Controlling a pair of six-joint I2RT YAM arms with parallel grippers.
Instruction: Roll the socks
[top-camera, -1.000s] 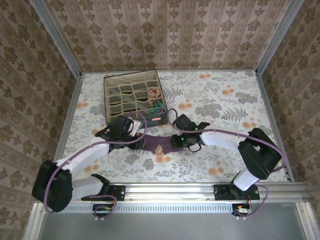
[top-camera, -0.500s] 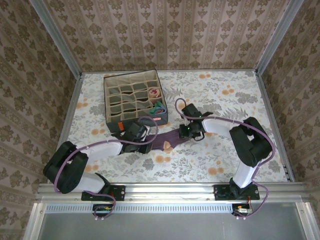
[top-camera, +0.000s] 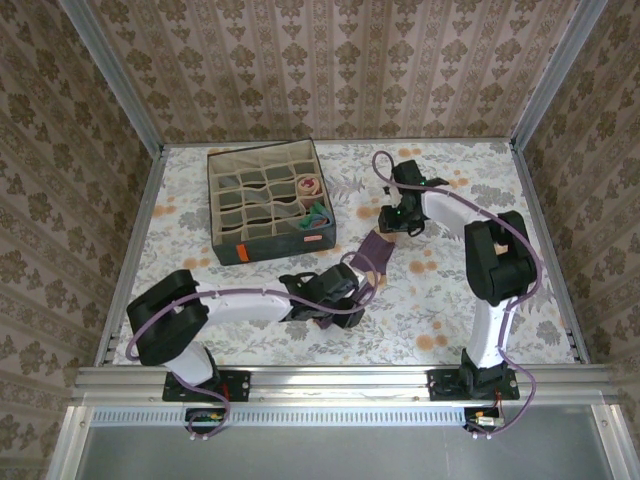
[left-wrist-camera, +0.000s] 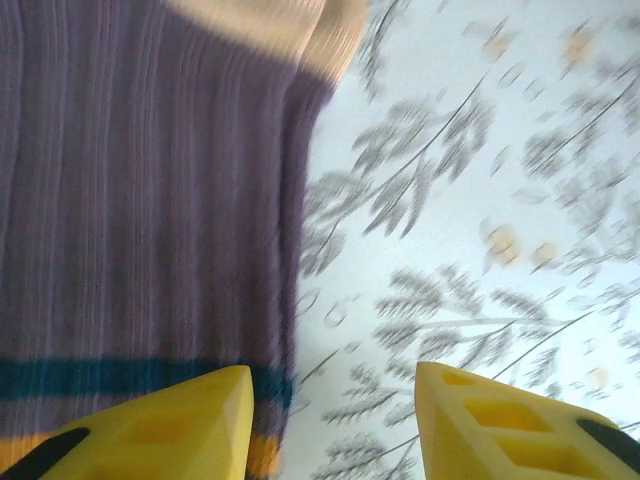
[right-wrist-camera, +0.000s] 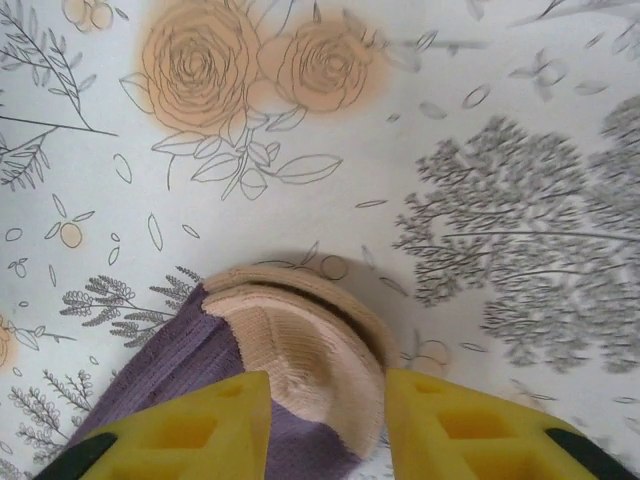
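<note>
Your left gripper (left-wrist-camera: 335, 400) stands open astride the ribbed purple sock (left-wrist-camera: 150, 200) edge; your right gripper (right-wrist-camera: 328, 400) straddles its rounded tan toe (right-wrist-camera: 305, 345), grip unclear.

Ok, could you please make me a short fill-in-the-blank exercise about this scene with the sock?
1. The purple sock has a ___ toe.
2. In the top view, the compartment box stands to the ___ of the sock.
3. The left tool has ___ fingers.

Missing words: tan; left; yellow.
</note>
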